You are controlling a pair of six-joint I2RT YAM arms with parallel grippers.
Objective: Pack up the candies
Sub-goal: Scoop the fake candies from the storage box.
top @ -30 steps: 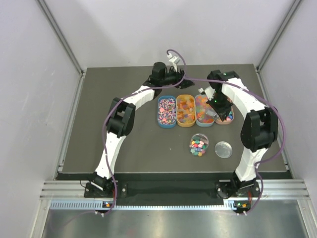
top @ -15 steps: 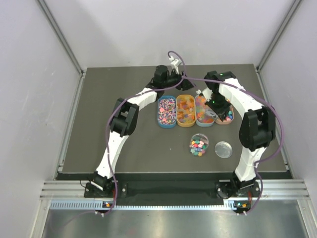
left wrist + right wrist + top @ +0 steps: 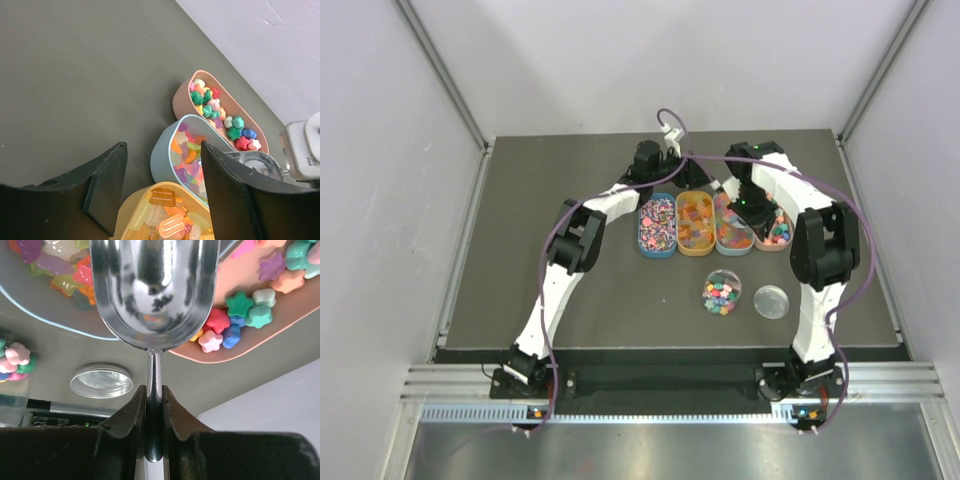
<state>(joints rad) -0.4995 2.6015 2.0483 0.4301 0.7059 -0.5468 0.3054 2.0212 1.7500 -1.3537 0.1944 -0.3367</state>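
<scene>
Candies fill four oval trays in a row: a blue tray [image 3: 657, 226], a yellow tray [image 3: 696, 223], a light-blue tray [image 3: 731, 226] and a pink tray [image 3: 774, 229]. My left gripper [image 3: 162, 190] hangs open over the far ends of the yellow tray [image 3: 131, 207] and the light-blue tray [image 3: 162, 155], holding nothing. Orange-yellow gummies [image 3: 172, 225] and rainbow gummies [image 3: 187, 155] lie beneath it. My right gripper [image 3: 154, 390] is shut on the handle of the silver scoop [image 3: 155, 290]. Its bowl looks empty, above the edge of the pink tray [image 3: 260, 347] of star candies [image 3: 240, 305].
A clear round jar [image 3: 721, 292] holding some candies stands in front of the trays, its lid [image 3: 772, 301] lying beside it on the right. Both arms curve in over the far side of the dark table [image 3: 560, 250], with purple cables looping above. White walls enclose the table.
My left gripper has moved lower, staying behind the yellow and light-blue trays. My right gripper with the scoop has shifted back and left over the pink tray.
</scene>
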